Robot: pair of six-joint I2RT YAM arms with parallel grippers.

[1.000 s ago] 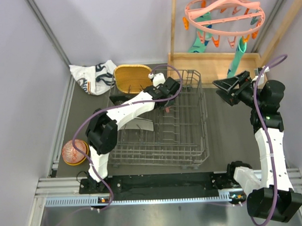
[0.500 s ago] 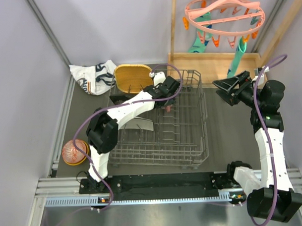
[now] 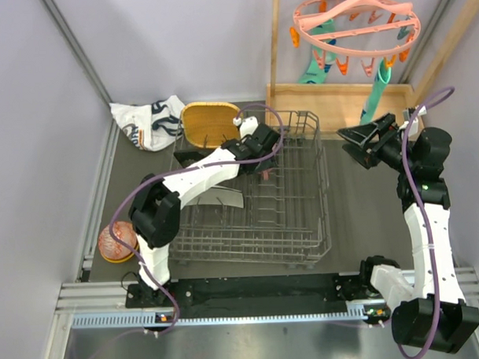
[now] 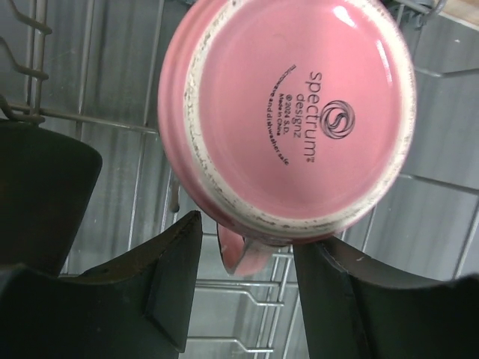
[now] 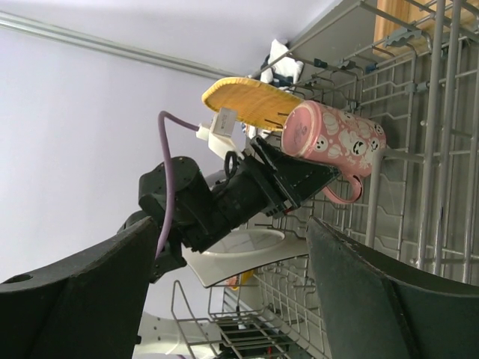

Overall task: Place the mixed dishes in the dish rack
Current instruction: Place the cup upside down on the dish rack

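A grey wire dish rack (image 3: 250, 254) sits mid-surface. A yellow plate (image 3: 208, 121) leans at the rack's far-left corner, and a pale plate (image 3: 224, 197) rests tilted among prongs on its left side, likely so both can drain. An orange bowl (image 3: 112, 241) waits outside the rack's near-left corner. At the rack's far end a pink cup (image 4: 299, 112) is tipped over prongs, base toward the left claw (image 4: 247, 239), whose jaws stand apart, not gripping. The right claw (image 3: 352, 145) hovers open beyond the rack's right side.
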